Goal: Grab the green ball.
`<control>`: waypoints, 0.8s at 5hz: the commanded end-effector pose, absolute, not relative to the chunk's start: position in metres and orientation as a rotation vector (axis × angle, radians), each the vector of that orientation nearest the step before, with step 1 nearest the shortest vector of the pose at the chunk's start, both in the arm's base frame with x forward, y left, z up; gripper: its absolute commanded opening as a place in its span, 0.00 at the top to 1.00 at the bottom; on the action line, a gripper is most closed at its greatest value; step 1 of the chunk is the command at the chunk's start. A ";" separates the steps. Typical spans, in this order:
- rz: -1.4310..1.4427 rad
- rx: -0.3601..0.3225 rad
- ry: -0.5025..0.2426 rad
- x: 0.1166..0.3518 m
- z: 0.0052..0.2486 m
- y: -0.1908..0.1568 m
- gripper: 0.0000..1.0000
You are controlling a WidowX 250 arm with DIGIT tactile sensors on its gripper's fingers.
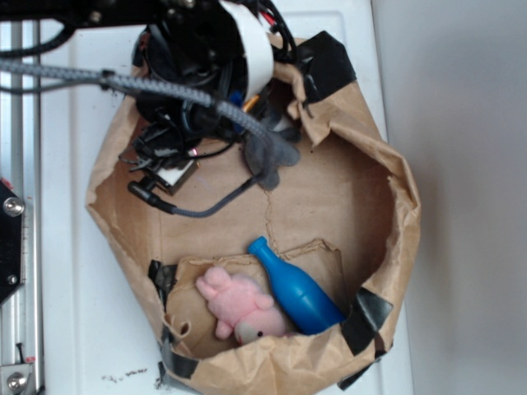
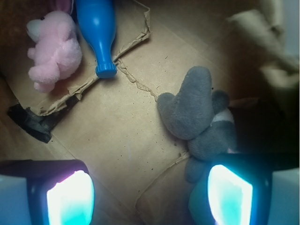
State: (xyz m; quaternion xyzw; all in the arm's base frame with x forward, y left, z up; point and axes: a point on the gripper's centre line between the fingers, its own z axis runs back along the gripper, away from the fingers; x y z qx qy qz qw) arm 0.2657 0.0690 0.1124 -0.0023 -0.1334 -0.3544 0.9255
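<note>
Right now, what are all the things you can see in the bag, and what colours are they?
paper bag: one, brown, rolled-down rim patched with black tape, on a white surface
blue bottle: one, blue, lying on its side on the bag floor
pink plush toy: one, pink, touching the bottle
grey plush bunny: one, grey, on the bag floor just ahead of the gripper's right finger
green ball: one, green, partly hidden behind the gripper's right finger
cable: one, grey braided, running across the arm
gripper: one, black with glowing pads, open, hovering over the bag floor
</note>
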 end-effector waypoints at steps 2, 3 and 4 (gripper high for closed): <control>-0.773 0.114 -0.276 0.271 0.094 0.081 0.00; -0.746 0.152 -0.281 0.264 0.096 0.110 0.00; -0.748 0.136 -0.238 0.252 0.098 0.120 0.00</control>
